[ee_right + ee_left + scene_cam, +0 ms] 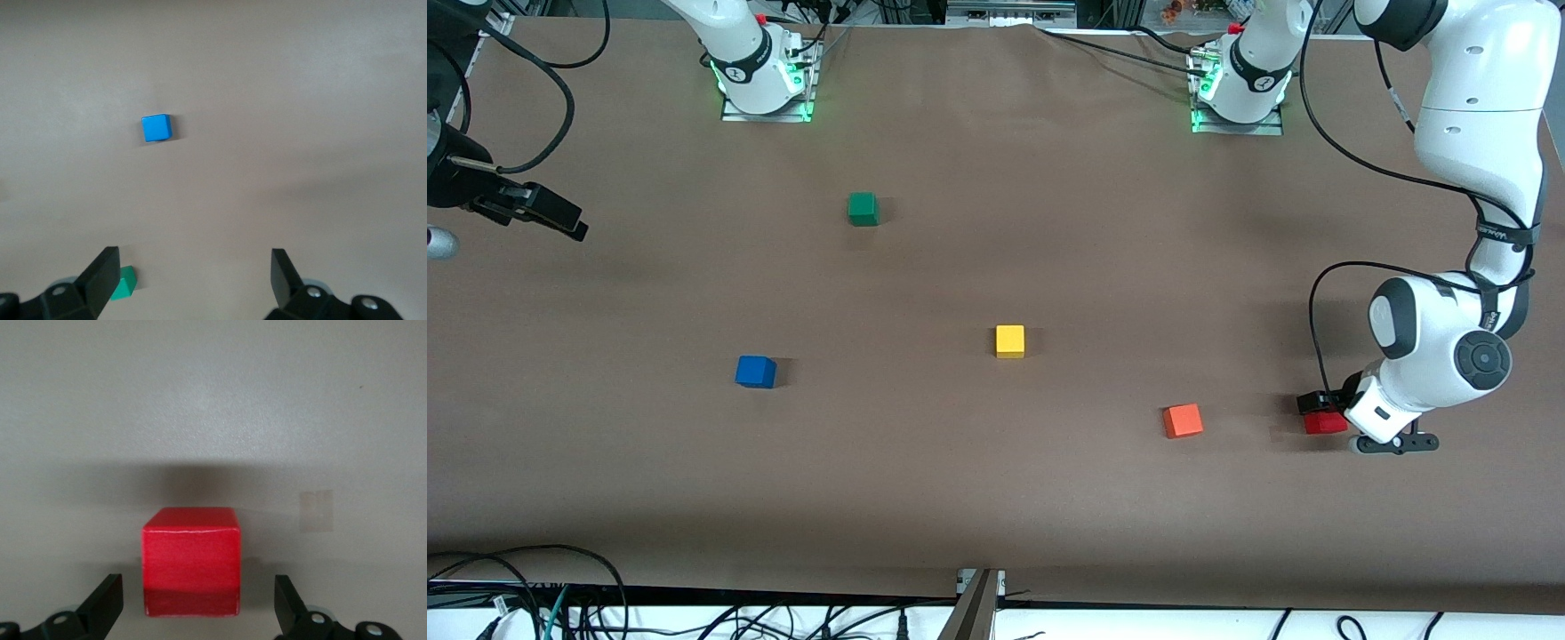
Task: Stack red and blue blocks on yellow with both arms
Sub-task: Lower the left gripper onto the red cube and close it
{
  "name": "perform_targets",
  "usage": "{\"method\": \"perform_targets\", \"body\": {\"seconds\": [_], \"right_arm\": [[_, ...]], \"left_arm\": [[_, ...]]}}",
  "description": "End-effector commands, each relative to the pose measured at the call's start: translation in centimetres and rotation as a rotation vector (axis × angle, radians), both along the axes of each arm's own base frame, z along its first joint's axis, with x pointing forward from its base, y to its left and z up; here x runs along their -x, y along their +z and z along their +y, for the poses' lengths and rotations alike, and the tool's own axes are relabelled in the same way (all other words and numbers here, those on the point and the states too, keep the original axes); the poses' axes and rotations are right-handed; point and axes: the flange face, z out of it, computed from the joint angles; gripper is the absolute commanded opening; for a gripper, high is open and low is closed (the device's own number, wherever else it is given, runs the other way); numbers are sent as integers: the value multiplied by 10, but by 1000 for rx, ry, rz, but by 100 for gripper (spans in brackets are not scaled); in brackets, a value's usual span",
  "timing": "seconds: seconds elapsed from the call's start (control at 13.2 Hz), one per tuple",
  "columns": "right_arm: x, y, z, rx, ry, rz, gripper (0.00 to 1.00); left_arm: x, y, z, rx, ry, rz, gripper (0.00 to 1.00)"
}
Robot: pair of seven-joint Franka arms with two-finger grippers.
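The red cube [1327,424] sits on the table near the left arm's end. My left gripper [1322,412] is down around it, open. In the left wrist view the red cube [191,560] stands between the fingers of the gripper [197,585], with a gap on each side. The yellow cube [1010,340] sits alone mid-table. The blue cube [756,372] sits toward the right arm's end and also shows in the right wrist view [157,128]. My right gripper [569,222] hangs open and empty in the air at the right arm's end of the table [193,259].
An orange cube [1183,420] lies between the yellow and red cubes, nearer the front camera. A green cube [863,209] lies nearer the robot bases and also shows in the right wrist view [123,283]. Cables run along the table's edges.
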Motion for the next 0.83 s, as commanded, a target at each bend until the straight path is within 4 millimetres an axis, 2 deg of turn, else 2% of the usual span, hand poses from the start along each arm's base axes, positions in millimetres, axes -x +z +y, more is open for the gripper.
{"method": "perform_targets", "body": {"seconds": [0.0, 0.15, 0.3, 0.45, 0.6, 0.76], "right_arm": [[-1, 6, 0, -14, -14, -20, 100], [-2, 7, 0, -16, -14, -25, 100], [-2, 7, 0, -16, -14, -26, 100], [-2, 7, 0, -16, -14, -25, 100], [-2, 7, 0, -16, -14, -26, 100], [-2, 7, 0, -16, -14, -26, 100]], "left_arm": [[0, 7, -7, -9, -28, -9, 47], [-3, 12, -9, -3, -20, -11, 1], [-5, 18, -7, -2, -20, -19, 0], [-15, 38, -14, -1, -26, -44, 0], [-28, 69, -44, 5, -63, -34, 0], [-36, 106, -102, 3, -109, -19, 0]]}}
